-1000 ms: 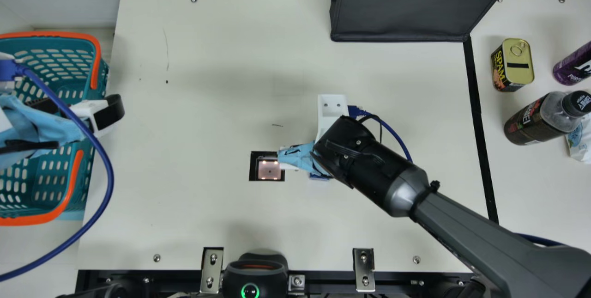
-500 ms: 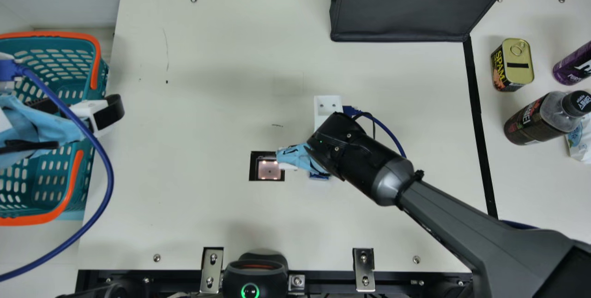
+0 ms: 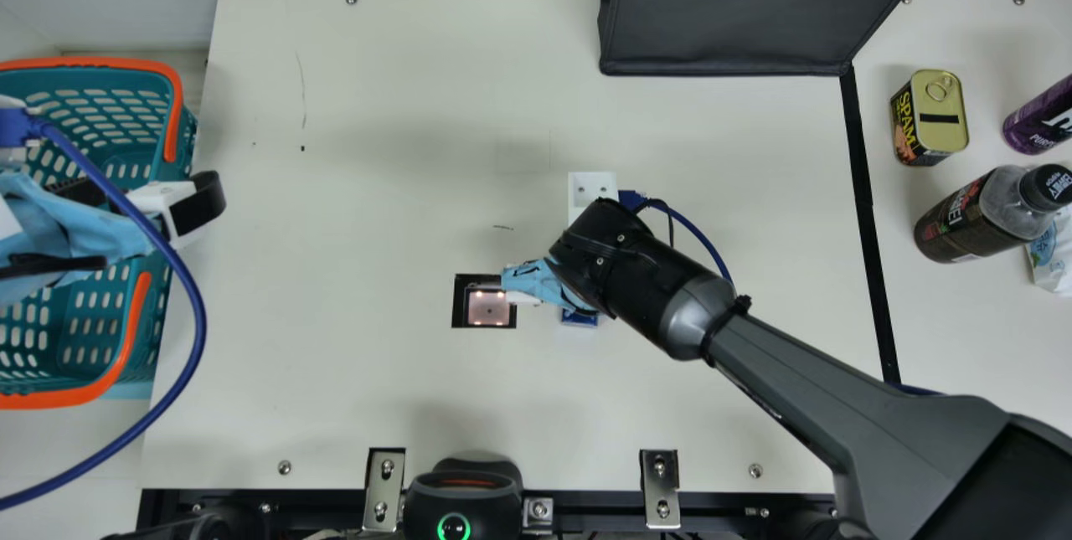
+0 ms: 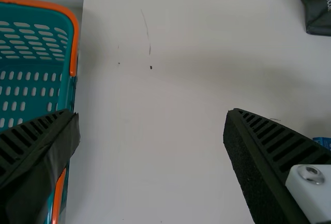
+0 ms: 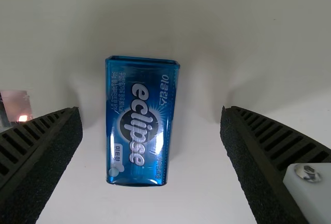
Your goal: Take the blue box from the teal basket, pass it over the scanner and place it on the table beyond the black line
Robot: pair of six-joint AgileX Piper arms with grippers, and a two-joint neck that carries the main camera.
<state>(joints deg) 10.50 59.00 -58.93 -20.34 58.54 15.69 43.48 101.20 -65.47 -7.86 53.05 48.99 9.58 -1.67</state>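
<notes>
Left claw (image 3: 159, 197) is hanging over the teal basket (image 3: 117, 105) in the main view, while the right claw (image 3: 536, 282) is leaning over the bench (image 3: 377, 146) between the lit scanner (image 3: 488, 308) and the black line (image 3: 871, 230). Partly hidden beneath it, the blue box (image 3: 579, 318) is lying on the bench, just beside the scanner. Beyond the line, a tin (image 3: 941, 109) and a bottle (image 3: 963, 213) are resting near each other. In the left wrist view, the left claw's two sides are standing wide apart above the bench and basket edge. In the right wrist view, the right claw is gaping around the box, gaps showing on both sides.
</notes>
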